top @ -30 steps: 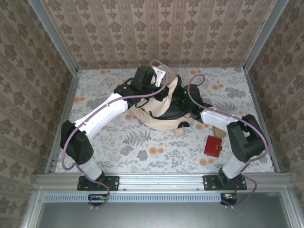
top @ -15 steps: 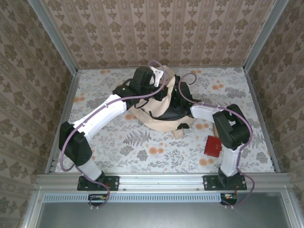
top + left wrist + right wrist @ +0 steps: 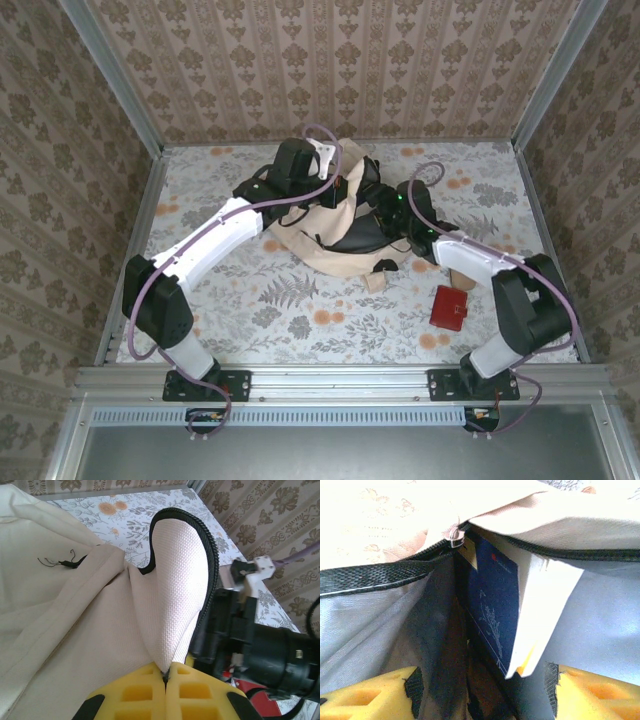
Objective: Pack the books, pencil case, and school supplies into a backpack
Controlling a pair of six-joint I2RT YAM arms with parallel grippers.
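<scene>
Right wrist view: my right gripper (image 3: 487, 692) stands at the mouth of the backpack (image 3: 380, 525) with its fingers spread wide, gripping nothing. The dark blue book (image 3: 492, 610) stands on edge inside the main compartment. It has grey lining (image 3: 365, 630) on its left and a pale sheet (image 3: 542, 615) with a yellow corner on its right. I cannot tell whether that sheet is the yellow book. The blue book is apart from both my pads.

Left wrist view: my left gripper (image 3: 165, 677) is pressed together on the cream flap (image 3: 175, 590). It pinches the fabric at the base of the flap, whose rim carries the dark zipper edge (image 3: 209, 550), and holds the mouth up and open.

Step in hand, by my judgement: loading the books. The blue one is seated, so this step is near its end.

The next move calls for:
1. Drawing my right gripper straight back out of the opening.
2. Releasing the left pinch, though the soft walls would likely fold shut without it.
3. Reaching for the red pouch (image 3: 450, 308), which lies on the table (image 3: 300, 310) to the near right of the backpack.

Obstructions:
- The zipper slider (image 3: 454, 537) at the upper left of the mouth could snag a finger.
- A small beige piece (image 3: 378, 278) sits just at the backpack's near edge. I cannot tell whether it is a strap end or a loose item.
</scene>
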